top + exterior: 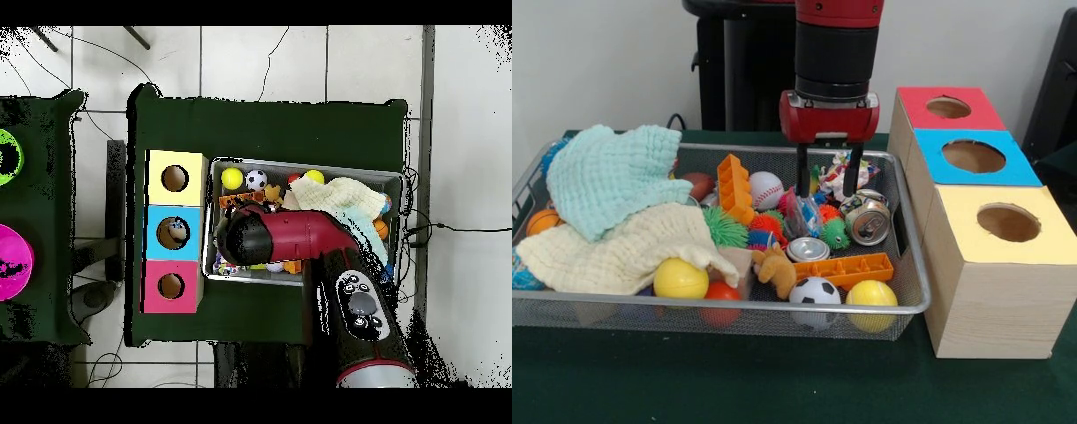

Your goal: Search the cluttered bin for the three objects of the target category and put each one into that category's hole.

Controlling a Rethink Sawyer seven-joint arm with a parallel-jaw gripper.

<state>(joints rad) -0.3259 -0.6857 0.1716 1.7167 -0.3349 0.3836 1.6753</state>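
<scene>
The bin of silver wire mesh fills the left and middle of the front view, full of toys, cans and cloths. It also shows in the overhead view. My gripper hangs open and empty over the bin's right half, with its fingertips just above a crumpled wrapper and a dented can. In the overhead view the arm's wrist hides the gripper. The hole in the red-topped box is at the far right, and shows in the overhead view.
A blue-topped box and a yellow-topped box stand next to the red one. The bin holds a mint cloth, a cream cloth, a baseball, a soccer ball, yellow balls, orange blocks and a second can.
</scene>
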